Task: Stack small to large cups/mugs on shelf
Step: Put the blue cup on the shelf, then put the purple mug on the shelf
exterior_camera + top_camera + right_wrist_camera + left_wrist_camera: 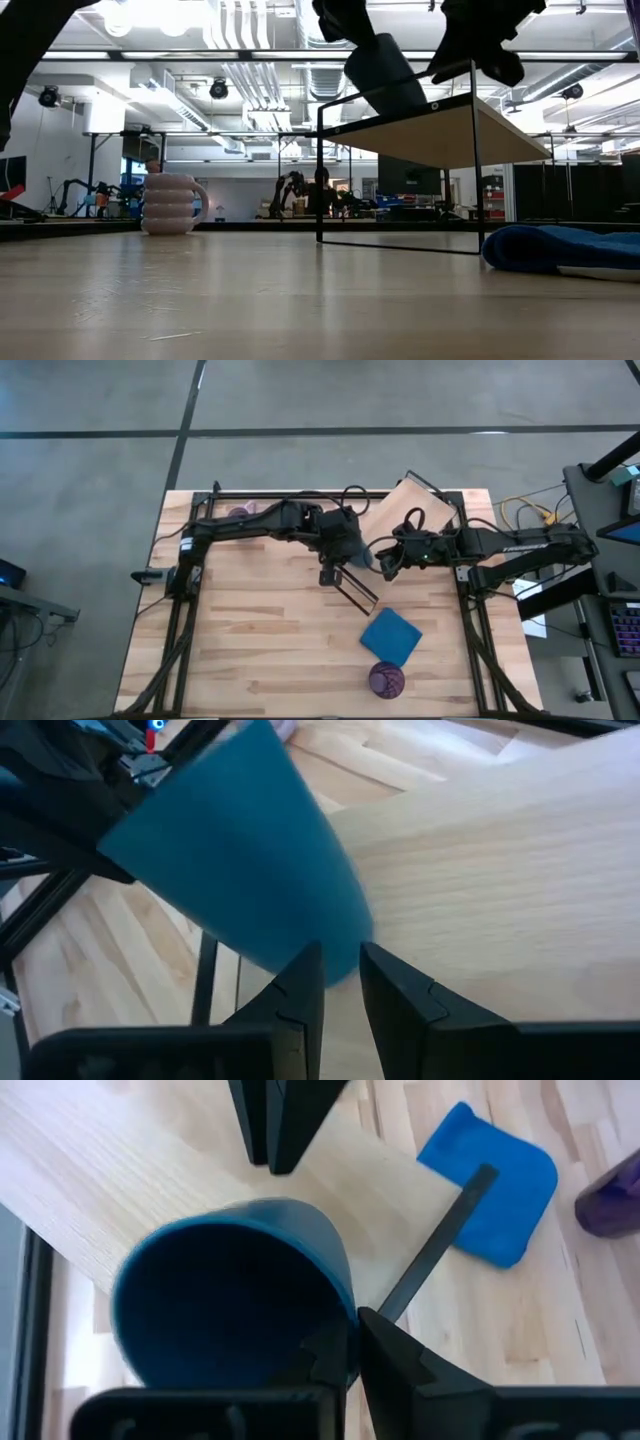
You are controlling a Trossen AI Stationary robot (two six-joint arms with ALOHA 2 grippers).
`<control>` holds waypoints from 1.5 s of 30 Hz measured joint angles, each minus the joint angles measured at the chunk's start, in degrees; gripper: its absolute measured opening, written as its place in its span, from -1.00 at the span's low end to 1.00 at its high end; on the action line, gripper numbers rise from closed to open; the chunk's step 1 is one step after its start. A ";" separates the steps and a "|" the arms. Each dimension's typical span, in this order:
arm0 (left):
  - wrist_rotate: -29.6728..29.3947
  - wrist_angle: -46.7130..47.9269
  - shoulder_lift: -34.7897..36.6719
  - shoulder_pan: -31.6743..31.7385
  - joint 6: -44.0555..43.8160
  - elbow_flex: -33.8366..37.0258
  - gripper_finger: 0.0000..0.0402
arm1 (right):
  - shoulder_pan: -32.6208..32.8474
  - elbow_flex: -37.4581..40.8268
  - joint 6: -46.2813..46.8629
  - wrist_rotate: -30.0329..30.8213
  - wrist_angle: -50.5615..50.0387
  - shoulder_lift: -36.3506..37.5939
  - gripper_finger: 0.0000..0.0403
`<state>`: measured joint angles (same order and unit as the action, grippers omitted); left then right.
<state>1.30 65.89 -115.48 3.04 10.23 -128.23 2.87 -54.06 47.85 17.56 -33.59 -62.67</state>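
Hands meet near the tabletop's (260, 630) centre: the left hand (350, 1350) grips the small blue cup's (230, 1300) rim, holding it tilted above the shelf (410, 510), whose plank lies toward 1 o'clock. The right hand (340, 980) is close against the cup's base, fingers narrow. The lavender mug (172, 203) stands at 11 o'clock, the purple tumbler (386, 680) at 5 o'clock beside the blue cloth (391, 636).

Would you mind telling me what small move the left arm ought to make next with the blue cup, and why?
Probably lower and level it. The left gripper pinches the blue cup's rim, jaws shut on it, holding it tilted over the shelf, seemingly not yet resting on it. The right gripper sits close beside the cup, so go slowly.
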 joint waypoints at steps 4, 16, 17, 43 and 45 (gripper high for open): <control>-0.04 -1.57 0.00 0.00 -2.36 2.35 -0.78 | 0.02 0.21 0.18 -0.02 0.03 0.00 -0.68; -0.07 -7.47 0.00 -0.17 -2.38 3.65 -0.70 | 0.00 0.82 1.41 -0.02 0.05 -1.54 -0.69; -0.09 -8.00 0.00 -0.15 -2.38 3.38 -0.70 | 0.02 0.82 1.60 -0.02 0.04 -2.10 -0.69; 0.00 -11.43 0.00 -0.18 -2.51 2.11 -0.70 | 0.02 0.82 2.75 -1.44 0.38 -5.26 -0.68; 0.01 -11.42 0.06 -0.21 -2.51 2.11 -0.70 | 0.17 0.82 3.15 -2.18 0.38 -4.62 -0.68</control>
<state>1.31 54.47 -115.42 2.83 7.73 -126.13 3.05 -53.23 51.00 15.38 -33.21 -67.29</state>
